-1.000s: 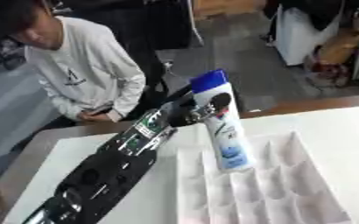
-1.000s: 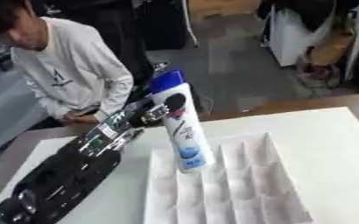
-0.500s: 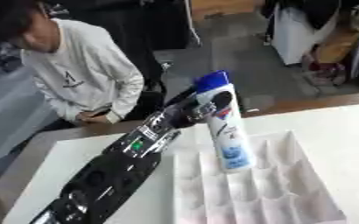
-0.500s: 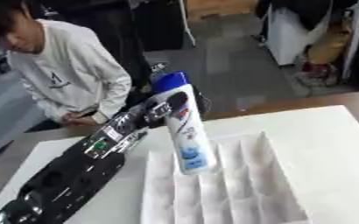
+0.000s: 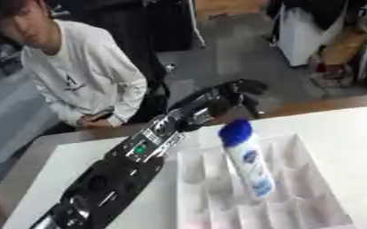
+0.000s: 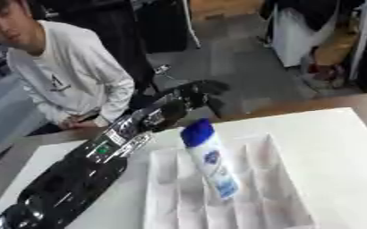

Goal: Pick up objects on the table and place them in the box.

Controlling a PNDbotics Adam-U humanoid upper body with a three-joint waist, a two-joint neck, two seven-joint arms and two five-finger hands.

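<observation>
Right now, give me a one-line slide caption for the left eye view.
Left hand open above the white divided box, with the blue-capped white bottle leaning inside it, released.

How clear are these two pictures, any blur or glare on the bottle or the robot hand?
Left eye view: bottle soft-edged, its label unreadable, no strong glare; white box dividers washed out. Right eye view: left robot hand blurred, dark against the floor, fingers hard to separate.

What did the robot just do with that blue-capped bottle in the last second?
The left robot hand let go of the bottle and stayed almost in place, its fingers now spread. The bottle now leans in the box unheld. The box itself stayed put.
</observation>
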